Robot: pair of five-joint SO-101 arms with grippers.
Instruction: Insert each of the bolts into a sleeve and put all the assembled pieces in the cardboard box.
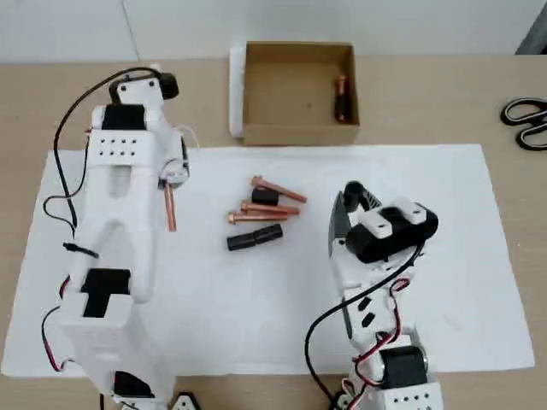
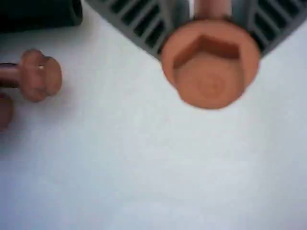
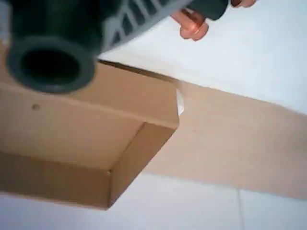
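- Left wrist view: left gripper (image 2: 211,12) clamped a smooth copper bolt (image 2: 209,72), hexagonal flanged head.
- Right gripper (image 1: 346,207) clasped a matte black tubular sleeve (image 3: 50,62), round hollow bore.

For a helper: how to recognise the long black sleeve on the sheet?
On the white sheet beside the cardboard box lie copper bolts. The sleeve is the black tube on their far side from the box, longer than the black piece among them.
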